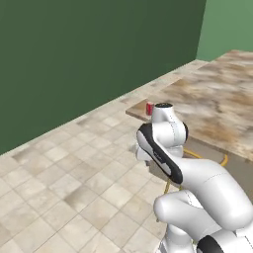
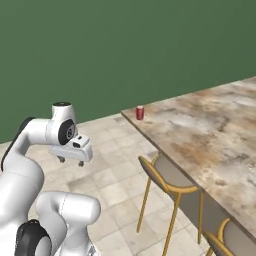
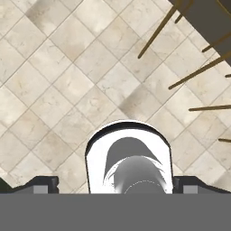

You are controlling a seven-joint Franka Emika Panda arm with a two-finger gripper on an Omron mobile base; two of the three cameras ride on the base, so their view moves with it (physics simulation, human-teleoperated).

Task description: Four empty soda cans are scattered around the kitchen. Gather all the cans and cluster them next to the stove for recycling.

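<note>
Small red can (image 2: 140, 113), silvery top I think, upright at the marbled counter (image 2: 210, 135) corner; gripper (image 2: 70, 161) spread wide, empty.

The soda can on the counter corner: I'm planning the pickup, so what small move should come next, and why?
Probably keep the hand at this height and drive the base toward the soda can. The can stands upright near the corner of the counter, apart from the arm, while the gripper hangs open, holding nothing, and points down at the floor tiles, above countertop height.
</note>
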